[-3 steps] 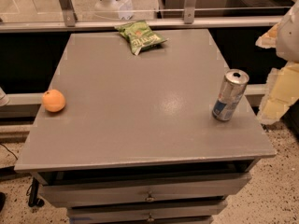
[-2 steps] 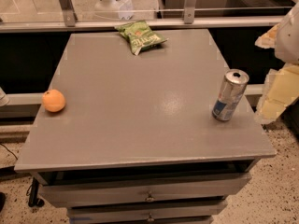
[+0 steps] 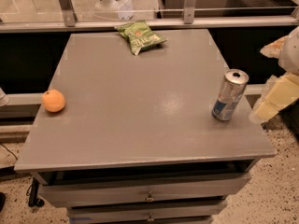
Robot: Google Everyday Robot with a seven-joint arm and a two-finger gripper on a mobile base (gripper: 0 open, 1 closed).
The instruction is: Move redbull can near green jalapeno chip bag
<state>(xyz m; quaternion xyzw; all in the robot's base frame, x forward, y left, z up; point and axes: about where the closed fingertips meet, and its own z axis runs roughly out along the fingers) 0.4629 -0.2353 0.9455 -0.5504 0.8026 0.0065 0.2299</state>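
Nothing has shifted: the can (image 3: 229, 95) stands upright at the right of the table (image 3: 140, 125), far from the chip bag (image 3: 140, 36) at top centre, ungrasped, with the gripper (image 3: 276, 97) just right of it, fully open.

A slim silver redbull can (image 3: 229, 95) is standing on the grey table (image 3: 140, 111), the cream gripper (image 3: 272, 101) hanging just beside it.
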